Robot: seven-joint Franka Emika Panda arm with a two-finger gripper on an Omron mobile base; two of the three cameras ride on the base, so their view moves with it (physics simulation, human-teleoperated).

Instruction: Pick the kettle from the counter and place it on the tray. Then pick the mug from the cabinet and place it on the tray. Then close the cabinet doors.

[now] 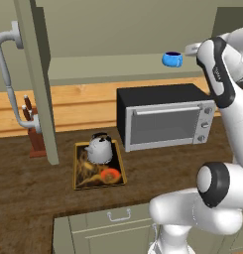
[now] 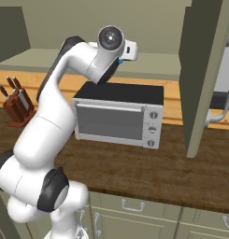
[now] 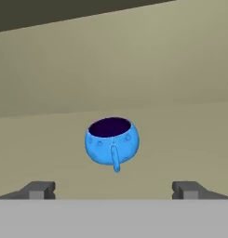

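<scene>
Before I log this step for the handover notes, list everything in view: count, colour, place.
kettle: one, silvery-white with black handle, on the tray.
tray: one, golden rim, dark picture surface, on the counter.
mug: one, bright blue, on the cabinet shelf, handle towards the hand camera.
cabinet: one, pale grey-green, doors open.
cabinet doors: two, grey-green, silver bar handles.
toaster oven: one, black and silver, on the counter.
knife block: one, reddish-brown, counter's left.
counter: one, dark brown wood.
drawers: grey-green, below the counter.
tool: one, open, facing the mug, not touching.

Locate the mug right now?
The blue mug stands upright on the cabinet shelf, above the toaster oven; in the hand view it sits ahead of the open gripper, handle facing it.
</scene>
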